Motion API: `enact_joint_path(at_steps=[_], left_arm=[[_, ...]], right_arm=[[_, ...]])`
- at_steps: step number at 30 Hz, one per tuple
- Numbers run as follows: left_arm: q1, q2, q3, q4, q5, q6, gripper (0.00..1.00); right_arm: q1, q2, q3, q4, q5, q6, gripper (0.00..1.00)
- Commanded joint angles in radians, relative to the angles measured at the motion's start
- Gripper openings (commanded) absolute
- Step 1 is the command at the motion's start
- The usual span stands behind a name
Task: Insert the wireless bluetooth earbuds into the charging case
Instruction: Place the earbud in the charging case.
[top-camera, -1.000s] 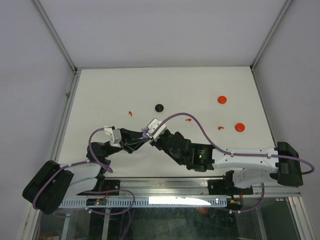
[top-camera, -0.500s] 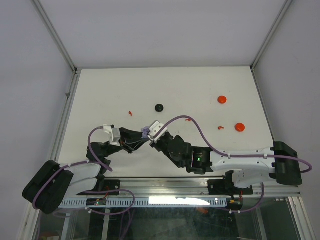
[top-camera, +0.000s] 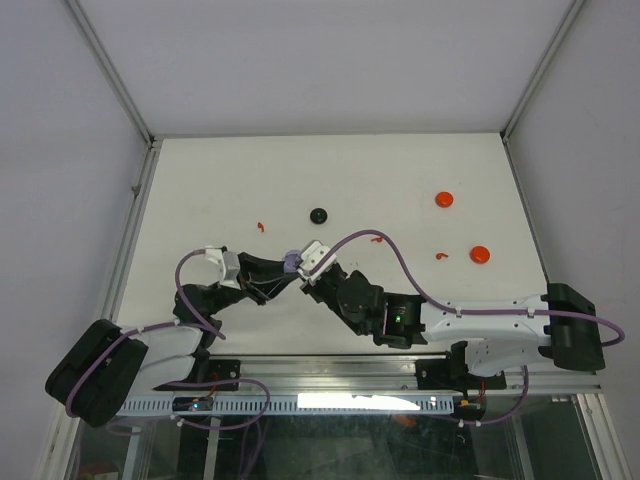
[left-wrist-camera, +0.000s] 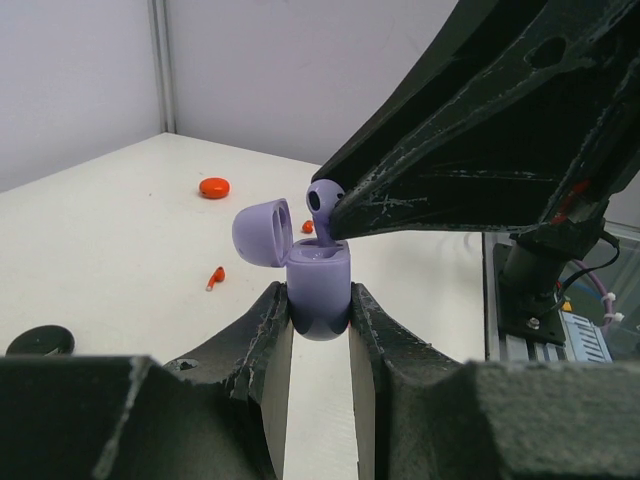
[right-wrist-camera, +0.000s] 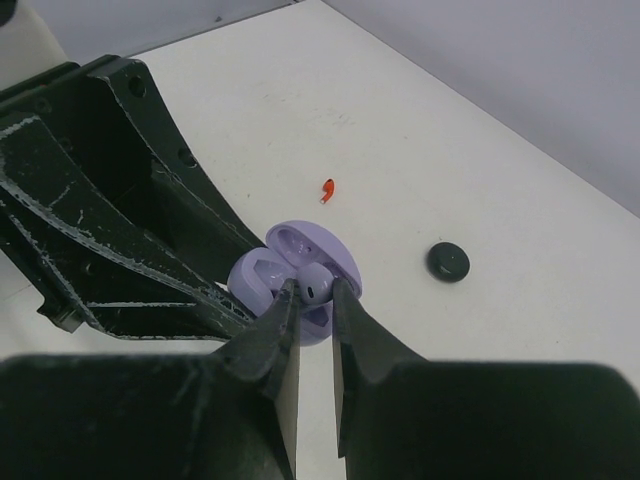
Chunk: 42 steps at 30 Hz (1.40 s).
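1. Overhead, the lavender charging case (top-camera: 291, 264) is mostly hidden where the two grippers meet, near the table's (top-camera: 400, 170) middle front.
2. Left gripper (left-wrist-camera: 318, 325) reaches rightward, clenched on the case's base, with the lid flipped open.
3. Right gripper (right-wrist-camera: 310, 300) angles in from the right, pinched shut on a lavender earbud (left-wrist-camera: 323, 205) whose stem enters the case.
4. Red earbuds (top-camera: 260, 227), two red discs (top-camera: 444, 199) and a black disc (top-camera: 319, 216) lie scattered apart on the table.
5. No writing is readable.
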Motion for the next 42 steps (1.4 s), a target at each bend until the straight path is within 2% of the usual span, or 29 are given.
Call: enact_joint_path(at_steps=[1, 11, 21, 28, 42], left_arm=[[0.002, 0.006, -0.034, 0.19, -0.092, -0.018, 0.05], [0.003, 0.014, -0.03, 0.196, -0.036, -0.001, 0.06], [0.002, 0.01, -0.051, 0.199, -0.051, 0.029, 0.06], [0.003, 0.017, -0.054, 0.195, -0.059, 0.035, 0.06], [0.003, 0.069, -0.038, 0.169, -0.085, 0.029, 0.05]], right_arm=[[0.014, -0.027, 0.018, 0.012, -0.055, 0.072, 0.14], [0.013, 0.036, 0.062, -0.039, 0.005, 0.146, 0.19], [-0.002, 0.062, 0.096, -0.093, 0.038, 0.263, 0.34], [-0.047, 0.037, 0.099, -0.152, 0.037, 0.337, 0.36], [-0.111, -0.046, 0.171, -0.281, -0.123, 0.387, 0.51]])
